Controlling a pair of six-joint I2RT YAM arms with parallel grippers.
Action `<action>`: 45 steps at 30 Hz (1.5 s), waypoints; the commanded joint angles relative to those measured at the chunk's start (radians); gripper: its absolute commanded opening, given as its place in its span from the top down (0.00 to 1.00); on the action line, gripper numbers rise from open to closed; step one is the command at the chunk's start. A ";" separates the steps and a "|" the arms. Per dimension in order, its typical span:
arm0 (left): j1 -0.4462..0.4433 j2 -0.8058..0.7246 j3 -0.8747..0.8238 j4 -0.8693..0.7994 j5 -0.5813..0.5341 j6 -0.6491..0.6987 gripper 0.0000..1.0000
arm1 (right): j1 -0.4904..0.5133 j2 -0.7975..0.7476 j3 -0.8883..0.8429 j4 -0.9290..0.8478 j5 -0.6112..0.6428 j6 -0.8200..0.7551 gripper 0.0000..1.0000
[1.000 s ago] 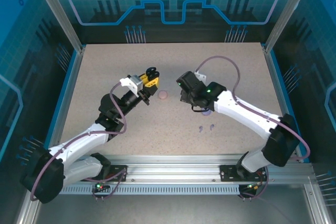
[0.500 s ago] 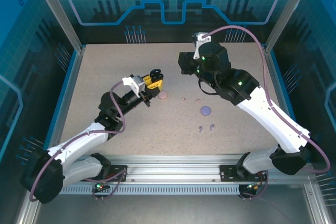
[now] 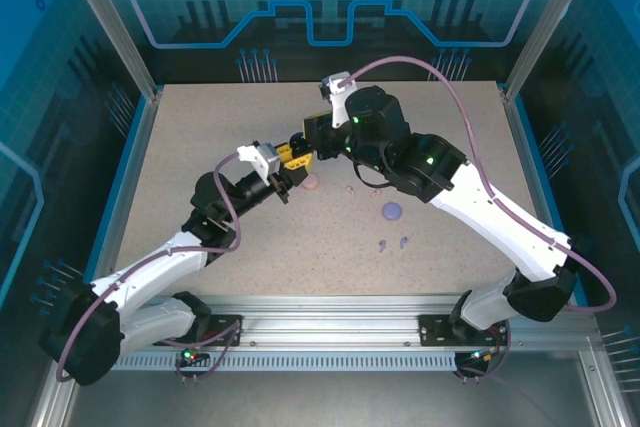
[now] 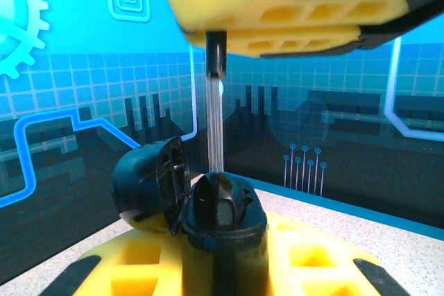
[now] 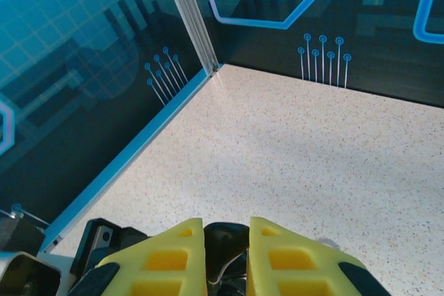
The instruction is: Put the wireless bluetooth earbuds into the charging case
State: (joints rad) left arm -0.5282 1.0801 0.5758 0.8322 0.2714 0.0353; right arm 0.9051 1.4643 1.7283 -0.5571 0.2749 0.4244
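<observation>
The table [image 3: 200, 127] is a speckled beige board, closed in by blue walls [image 3: 330, 7] printed with grid and circuit patterns.

Near the middle of the table the two arms meet above the surface. The left gripper [image 4: 222, 261] is clamped on a black charging case [image 4: 222, 220]. The case is small and rounded, and its lid [image 4: 149, 185] is swung open to the left in the left wrist view. What lies inside the case I cannot tell.

The right gripper [image 5: 227, 230] hangs just above it. Its yellow fingers [image 4: 277, 15] are pressed together on a black earbud [image 4: 216, 53]. The short dark stem of the earbud points down from between the fingers, over the open case but apart from it.

The other things lie on the table. A round pink case [image 3: 312, 183] sits just beside the left gripper, on its right. Two tiny pink earbuds lie a little further right. A round lilac case [image 3: 391, 211] rests under the forearm of the right arm. Two lilac earbuds [image 3: 383, 244] lie close together, nearer to the front edge, and they look very small next to the cases.
</observation>
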 commanded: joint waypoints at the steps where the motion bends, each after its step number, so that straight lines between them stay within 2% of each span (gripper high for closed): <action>1: -0.006 0.003 0.035 0.009 0.020 0.026 1.00 | 0.023 -0.002 0.013 -0.011 -0.002 -0.026 0.83; 18: -0.005 -0.005 0.027 0.002 0.011 0.044 1.00 | 0.041 -0.065 -0.111 -0.018 0.011 0.019 0.83; 45: -0.005 -0.008 0.012 0.007 0.012 0.045 1.00 | 0.044 -0.040 -0.058 -0.009 0.023 0.014 0.85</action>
State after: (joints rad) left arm -0.5282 1.0801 0.5758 0.8165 0.2710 0.0589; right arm 0.9371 1.4269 1.6344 -0.5751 0.2829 0.4435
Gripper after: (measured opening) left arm 0.226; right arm 0.155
